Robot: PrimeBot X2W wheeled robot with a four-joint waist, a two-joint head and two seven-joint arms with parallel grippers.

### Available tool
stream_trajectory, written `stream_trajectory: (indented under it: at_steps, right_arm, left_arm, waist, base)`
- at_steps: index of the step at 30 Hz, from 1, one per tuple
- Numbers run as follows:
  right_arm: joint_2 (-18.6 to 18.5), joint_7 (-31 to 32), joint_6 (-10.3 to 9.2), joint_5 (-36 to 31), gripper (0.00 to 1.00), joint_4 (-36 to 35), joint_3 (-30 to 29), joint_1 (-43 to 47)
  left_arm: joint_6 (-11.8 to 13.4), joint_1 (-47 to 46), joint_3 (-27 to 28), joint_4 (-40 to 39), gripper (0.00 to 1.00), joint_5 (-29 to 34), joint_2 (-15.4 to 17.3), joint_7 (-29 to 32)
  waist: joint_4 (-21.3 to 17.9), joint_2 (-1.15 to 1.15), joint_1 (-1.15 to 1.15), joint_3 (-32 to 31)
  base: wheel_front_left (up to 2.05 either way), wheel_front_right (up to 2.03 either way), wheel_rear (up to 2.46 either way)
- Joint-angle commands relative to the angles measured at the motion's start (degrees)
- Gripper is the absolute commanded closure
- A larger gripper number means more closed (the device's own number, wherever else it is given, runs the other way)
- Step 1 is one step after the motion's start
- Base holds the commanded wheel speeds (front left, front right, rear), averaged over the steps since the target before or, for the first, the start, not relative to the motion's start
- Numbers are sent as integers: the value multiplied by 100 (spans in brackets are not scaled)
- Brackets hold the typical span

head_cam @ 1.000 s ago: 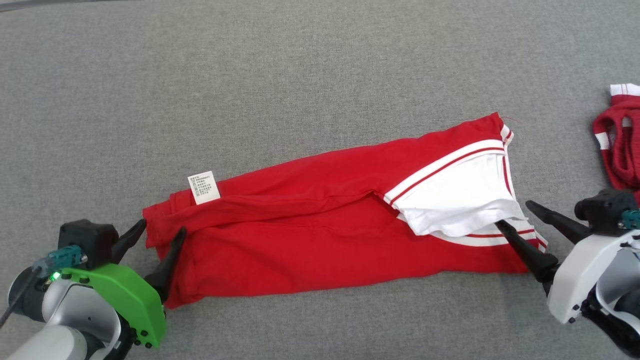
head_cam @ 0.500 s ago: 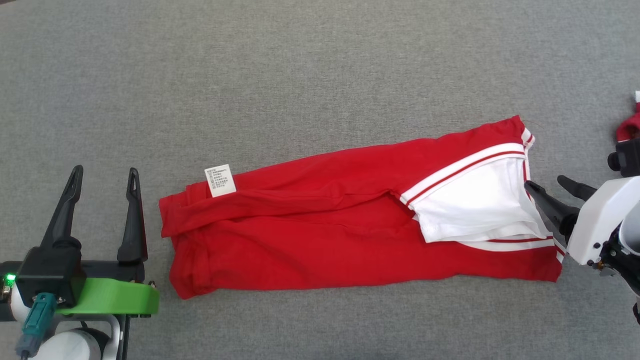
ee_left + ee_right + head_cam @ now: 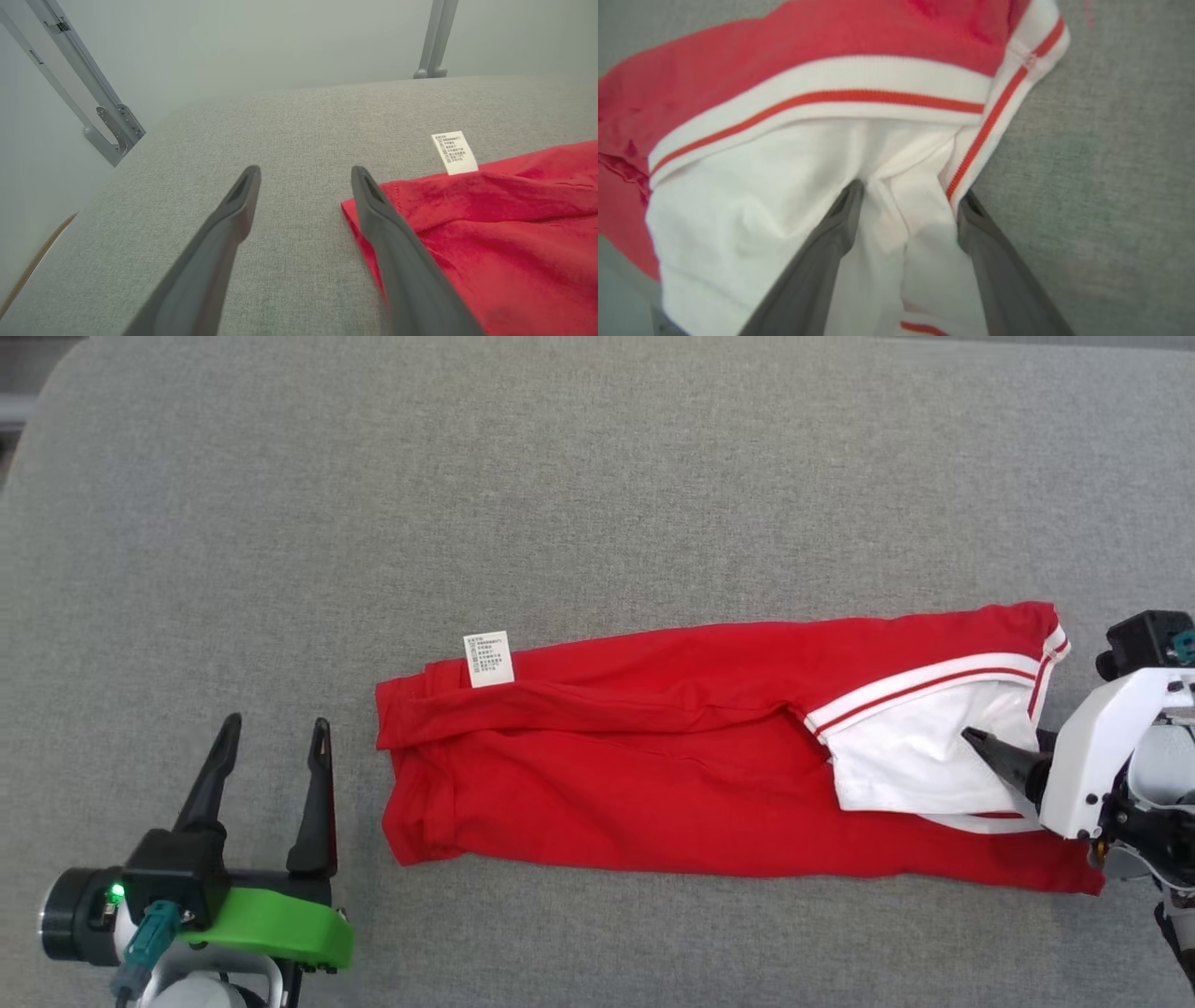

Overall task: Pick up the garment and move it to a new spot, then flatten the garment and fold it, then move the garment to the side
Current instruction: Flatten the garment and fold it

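Grey pad (image 3: 597,476): fabric surface beneath both grippers, so I'd expect drag to rumple the folds.
Garment (image 3: 653,775): a red strip lying between the grippers. An uneven pull could skew it.
White panel (image 3: 915,765): the right gripper (image 3: 911,189) straddles it, spread wide and holding nothing. It may pinch only one layer.
Left gripper (image 3: 277,721): spread wide and empty, with the hem just beside it.
Care label (image 3: 489,659): ahead of the left gripper, out of the way.

**Soft, even light; right wrist view blurred**

The head view is bright, sharp and evenly lit. The red garment (image 3: 653,784) casts only a thin, soft shadow along its near edge. The left wrist view is crisp, though the metal posts (image 3: 88,98) lean apart toward its upper corners. The right wrist view is soft throughout, the garment's white part nearly washed out and its red stripes smeared.
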Motion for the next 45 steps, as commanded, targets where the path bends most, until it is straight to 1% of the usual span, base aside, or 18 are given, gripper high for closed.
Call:
stream_trajectory:
  at_steps: [1, 2, 3, 7, 12, 16, 22, 25, 29, 32, 35, 38, 41, 45]
  right_arm:
    - [127, 73, 35, 218, 100, 141, 139, 260]
    - [89, 64, 30, 286, 100, 153, 106, 288]
    - [89, 64, 30, 286, 100, 153, 106, 288]
    - [-23, -72, 22, 550, 100, 231, -292, 420]
    - [-197, -127, 22, 666, 100, 263, -788, 708]
    - [-271, -78, 22, 747, 100, 207, -1239, 823]
    - [-294, 304, 22, 850, 100, -11, -2010, 919]
    - [-177, 677, 23, 919, 100, -387, -2155, 906]
    - [150, 1174, 24, 957, 100, -1123, -1960, 652]
    - [439, 1495, 23, 847, 100, -1591, -1549, 415]
    - [742, 1694, 24, 678, 100, -1855, -1042, 92]
    - [1040, 1787, 23, 403, 100, -1838, -515, -174]
    - [1260, 1833, 23, 113, 100, -1660, 32, -354]
    - [1539, 1743, 24, -70, 100, -1357, 669, -468]
  left_arm:
    - [-153, 101, 19, 190, 0, -20, -161, -43]
    - [-206, 124, 29, 275, 0, -10, -207, -47]
    - [-206, 124, 29, 275, 0, -10, -207, -47]
    - [-435, 215, 169, 525, 0, 65, -440, -43]
    - [-771, 451, 450, 818, 0, 201, -654, -45]
    - [-1096, 549, 674, 965, 0, 347, -789, -45]
    - [-1516, 566, 986, 1243, 0, 565, -1104, -45]
    - [-1675, 550, 1112, 1358, 0, 670, -1266, -46]
    - [-1867, 523, 1213, 1517, 0, 836, -1439, -42]
    - [-1980, 389, 1268, 1601, 0, 946, -1573, -41]
    - [-2106, 280, 1291, 1688, 0, 1037, -1706, -41]
    - [-2212, 179, 1303, 1812, 0, 1133, -1814, -41]
    - [-2315, 57, 1323, 1922, 0, 1214, -1916, -41]
    - [-2416, -42, 1386, 2051, 0, 1307, -1981, -41]
  waist:
    - [98, 69, 0, -224]
    - [109, 69, 0, -293]
    - [109, 69, 0, -293]
    - [126, 69, 0, -553]
    - [69, 69, 0, -851]
    - [-26, 69, 0, -891]
    - [-62, 69, 0, -933]
    - [-67, 69, 0, -966]
    - [-84, 69, 0, -941]
    - [-57, 69, 0, -864]
    - [-20, 69, 0, -783]
    - [25, 69, 0, -706]
    - [98, 69, 0, -656]
    - [168, 69, 0, -641]
  base:
    - [0, 0, 0]
    - [0, 0, 0]
    - [0, 0, 0]
    - [0, 0, 0]
    - [0, 0, 0]
    - [0, 0, 0]
    - [0, 0, 0]
    - [0, 0, 0]
    - [0, 0, 0]
    - [0, 0, 0]
    - [0, 0, 0]
    - [0, 0, 0]
    - [0, 0, 0]
    - [0, 0, 0]
